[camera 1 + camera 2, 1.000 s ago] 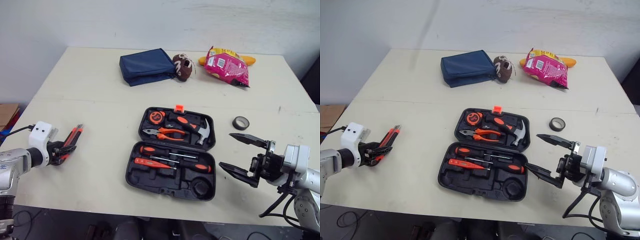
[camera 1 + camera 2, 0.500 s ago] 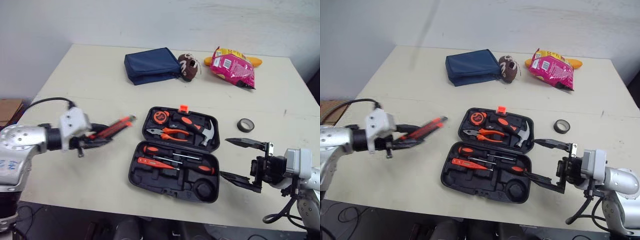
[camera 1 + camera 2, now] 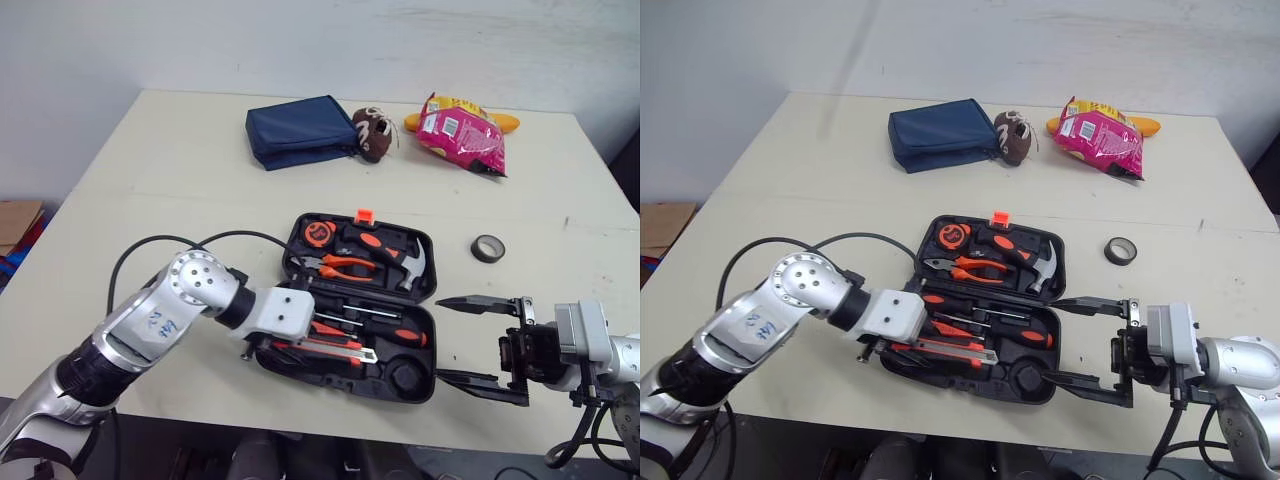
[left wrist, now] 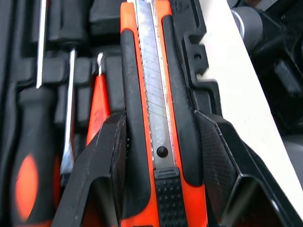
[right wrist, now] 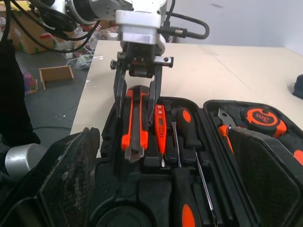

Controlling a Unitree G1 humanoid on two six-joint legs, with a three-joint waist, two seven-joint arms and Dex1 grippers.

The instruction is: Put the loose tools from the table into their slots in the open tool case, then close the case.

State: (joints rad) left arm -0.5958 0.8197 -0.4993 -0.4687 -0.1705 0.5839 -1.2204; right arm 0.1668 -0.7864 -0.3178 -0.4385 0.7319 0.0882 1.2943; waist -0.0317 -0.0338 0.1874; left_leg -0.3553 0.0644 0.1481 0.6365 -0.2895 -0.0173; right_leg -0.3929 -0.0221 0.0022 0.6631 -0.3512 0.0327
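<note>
Pale tabletop under a white wall is what my head cameras give me, and the table (image 3: pixel 150 190) carries the open black tool case (image 3: pixel 405 377) near its front edge. My left hand (image 4: pixel 160 124) reaches in over the case's near half, its two black fingers pinching the orange and black utility knife (image 4: pixel 151 94) by its sides. The knife lies lengthwise along the case's front wall, just beside an orange tester screwdriver (image 4: pixel 98 109), with its segmented metal blade showing; I cannot tell whether it is seated in its slot or only resting over it. Two black-handled screwdrivers (image 3: pixel 400 336) lie farther back in the same half, while the far half holds a hammer (image 3: pixel 405 262), orange pliers (image 3: pixel 340 264) and a tape measure (image 3: pixel 318 233). My right hand (image 3: pixel 442 337) hovers at the case's right front corner, fingers spread wide, gripping nothing. A roll of black tape (image 3: pixel 488 248) lies on the table to the right of the case, apart from it. Along the far side sit a blue pouch (image 3: pixel 295 130), a small toy football (image 3: pixel 372 132) touching it, and a pink snack bag (image 3: pixel 462 135).
</note>
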